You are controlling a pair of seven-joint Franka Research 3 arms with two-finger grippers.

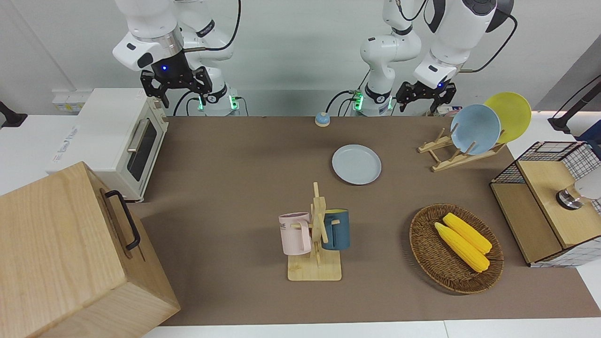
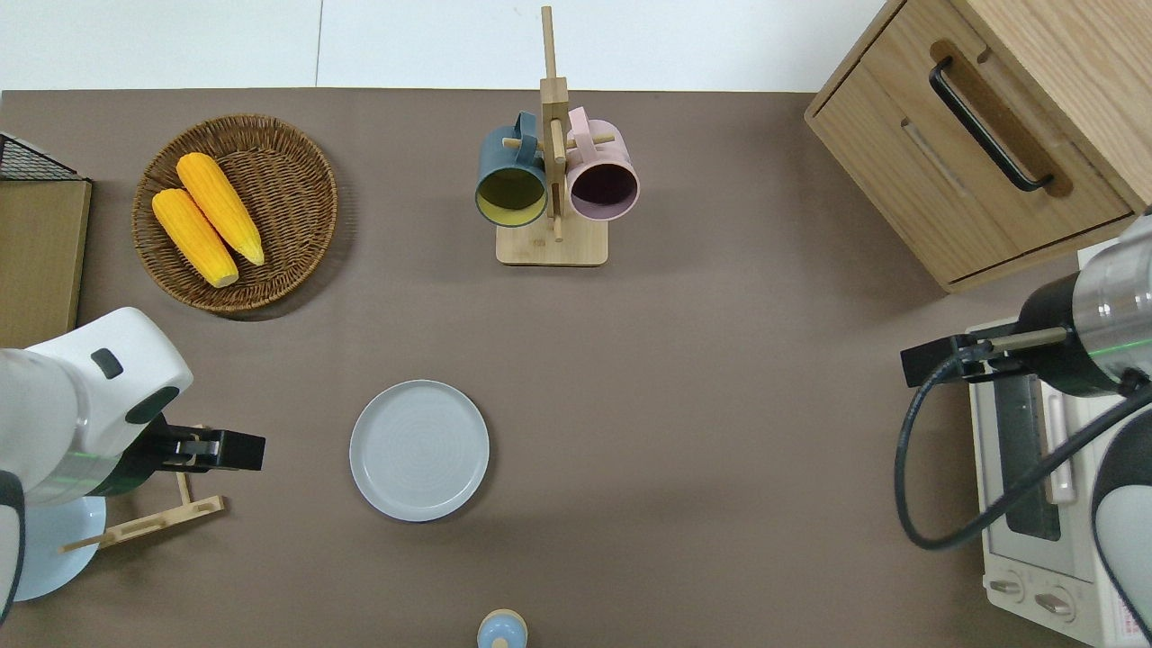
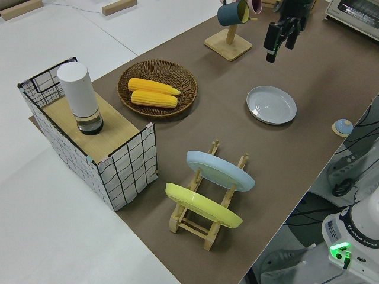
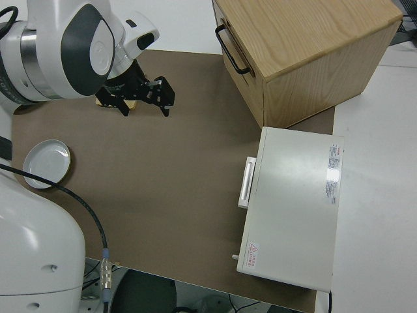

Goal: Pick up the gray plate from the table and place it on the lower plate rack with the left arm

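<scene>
The gray plate (image 1: 356,164) lay flat on the brown worktop (image 1: 235,188), beside the lower plate rack (image 1: 458,152). The left tool (image 1: 426,95) hung over that rack, fingers spread, gripping nothing. The right arm was parked.

- Lighting is bright and even in all four views, soft and seemingly from above.
- Shadows are faint: a soft dark rim lies under the wicker basket (image 2: 236,212), and a short shadow sits beside the gray plate (image 2: 419,450).
- Mild glare shows on the glossy white left arm (image 2: 85,405) and on the toaster oven (image 4: 293,205).
- Focus is sharp throughout, with no motion blur.
</scene>
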